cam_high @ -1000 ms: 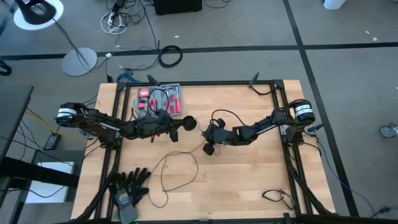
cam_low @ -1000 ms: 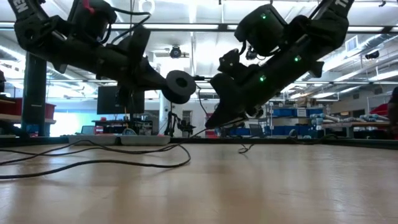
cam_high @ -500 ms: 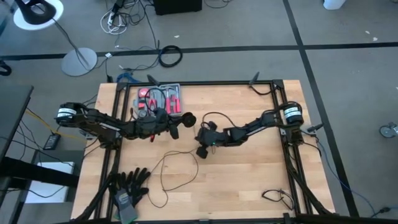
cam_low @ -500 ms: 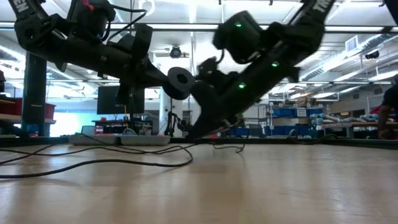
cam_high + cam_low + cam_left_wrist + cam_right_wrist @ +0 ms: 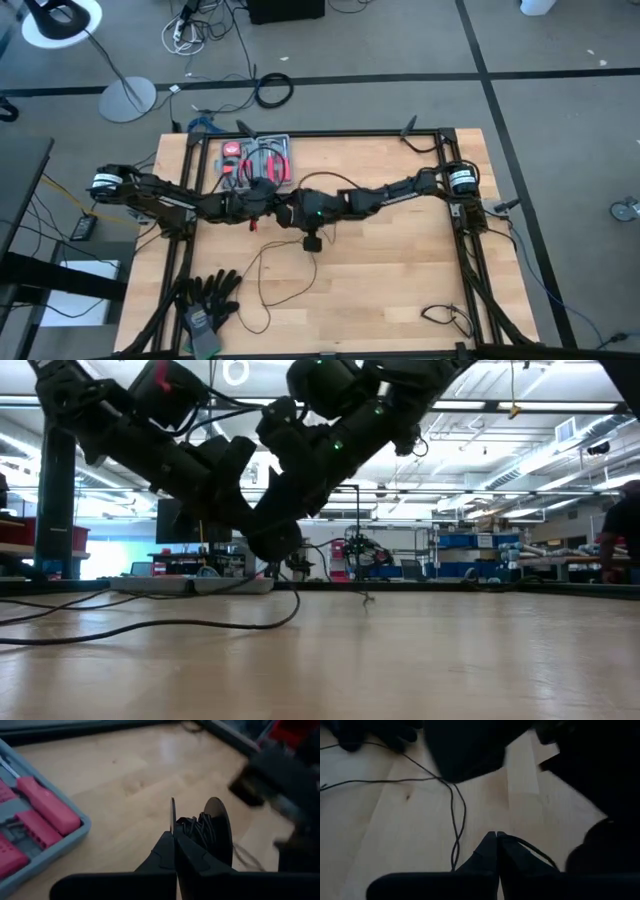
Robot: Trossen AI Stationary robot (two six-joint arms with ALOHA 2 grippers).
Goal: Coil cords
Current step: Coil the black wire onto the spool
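The cord is a thin black wire; part of it is wound on a small black disc [image 5: 218,827], a spool with two flat rims, and its loose length [image 5: 268,275] lies in loops on the wood table. My left gripper [image 5: 173,836] is shut on the disc above the table's middle [image 5: 283,205]. My right gripper [image 5: 496,836] has come up right beside it [image 5: 300,208], shut on the wire. In the high view the arms hide the disc; the low view shows it as a dark round shape [image 5: 277,543]. My left gripper pinches the disc's thin near rim [image 5: 172,812] between its two fingertips, coming from the table's left and slanting down. The disc stands on edge, clear of the table, with the wound wire [image 5: 199,827] showing between its rims. My right gripper pinches one strand of the wire [image 5: 527,848] at its fingertips, coming from the table's right and slanting down. The strand leaves the fingers sideways and runs off above the table.
A grey tool case [image 5: 256,160] with red tools sits at the far left, close behind my left gripper [image 5: 35,820]. Black gloves [image 5: 208,297] lie at the near left corner. A short cable [image 5: 445,318] lies at the near right. Loose wire [image 5: 150,625] trails across the left half.
My right gripper has swung toward the table's left and risen, rolling as it went, from the middle of the table right up to the disc in my left gripper. My left gripper has tipped the disc downward. The loose wire loop on the table has shifted a little.
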